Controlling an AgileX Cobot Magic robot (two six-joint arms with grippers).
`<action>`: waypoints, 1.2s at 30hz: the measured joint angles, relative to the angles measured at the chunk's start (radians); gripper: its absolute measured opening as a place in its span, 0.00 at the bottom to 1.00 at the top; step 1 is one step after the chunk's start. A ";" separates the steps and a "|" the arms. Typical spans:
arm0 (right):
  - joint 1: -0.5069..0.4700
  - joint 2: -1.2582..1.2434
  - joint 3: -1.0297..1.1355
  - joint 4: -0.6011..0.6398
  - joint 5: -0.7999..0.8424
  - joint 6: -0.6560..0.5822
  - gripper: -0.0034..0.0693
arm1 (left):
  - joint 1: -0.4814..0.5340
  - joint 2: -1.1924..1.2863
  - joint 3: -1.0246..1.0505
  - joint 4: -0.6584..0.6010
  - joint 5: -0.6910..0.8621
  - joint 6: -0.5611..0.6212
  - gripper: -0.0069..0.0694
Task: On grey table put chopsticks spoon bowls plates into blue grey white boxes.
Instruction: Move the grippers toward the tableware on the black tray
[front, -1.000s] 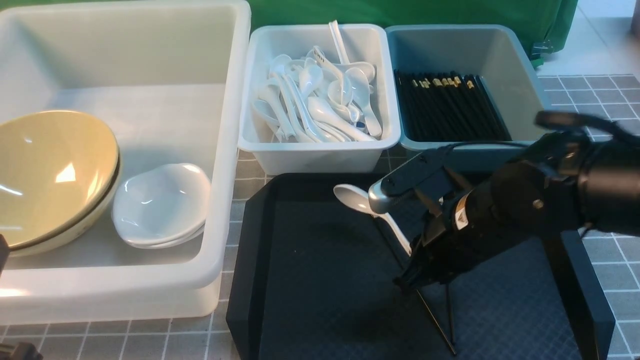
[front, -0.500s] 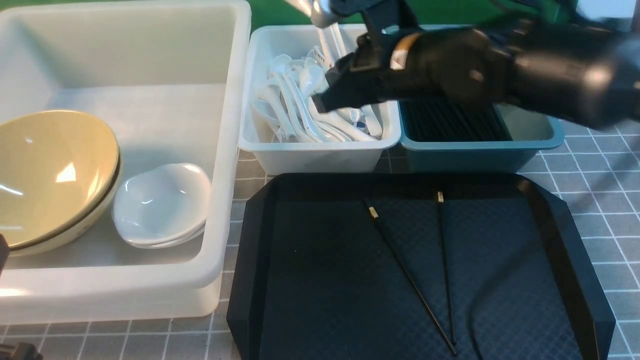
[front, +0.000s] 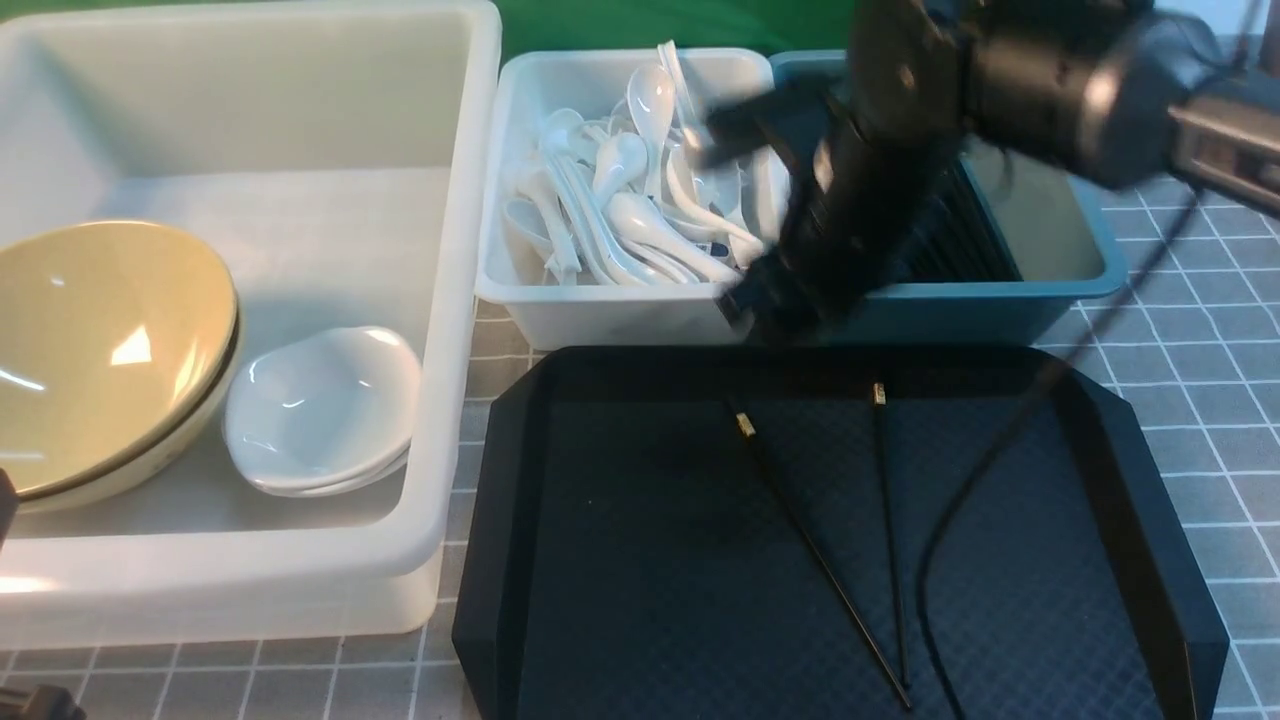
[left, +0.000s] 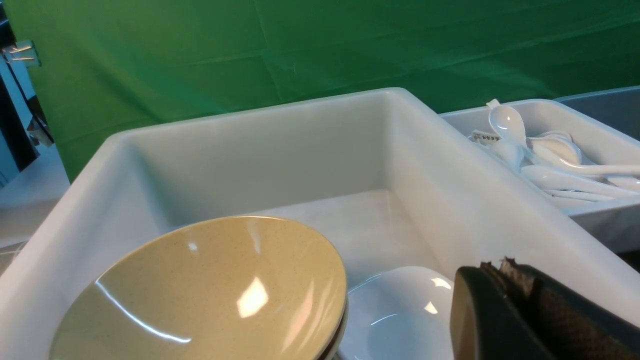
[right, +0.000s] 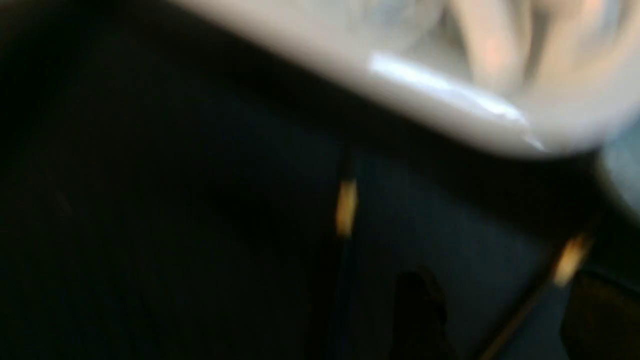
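Note:
My right gripper (front: 757, 298) hangs blurred over the front rims of the small white box (front: 620, 322) and the blue-grey box (front: 1000, 312), pointing down. In the right wrist view its dark fingers (right: 420, 310) stand apart, open, with nothing held. Several white spoons (front: 640, 220) fill the small white box, one spoon (front: 650, 100) propped on top. Two chopsticks (front: 810, 545) lie on the black tray (front: 620, 560). More chopsticks (front: 962, 250) in the blue-grey box are mostly hidden by the arm. Tan bowls (front: 100, 350) and white plates (front: 320, 410) sit in the large white box (front: 455, 200). My left gripper (left: 500, 266) is shut, empty, off to the left of the plates (left: 400, 310).
The grey table (front: 1200, 350) shows to the right of the tray and in strips around the boxes. A black cable (front: 960, 510) from the right arm trails over the tray's right half. A green cloth (left: 300, 50) hangs behind the boxes.
The right gripper lifted the spoon off the tray, carried it over the small white box and opened; the spoon now lies in that box. The arm has swung back down toward the tray.

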 joint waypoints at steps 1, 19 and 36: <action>0.000 -0.018 0.080 -0.001 -0.022 0.019 0.61 | 0.000 0.000 0.000 0.000 0.000 0.000 0.08; -0.016 -0.094 0.462 0.325 -0.453 -0.100 0.62 | 0.000 0.000 0.008 0.000 -0.008 0.000 0.08; 0.157 -0.026 0.426 0.272 -0.531 -0.346 0.42 | 0.000 0.000 0.008 0.000 -0.008 0.000 0.08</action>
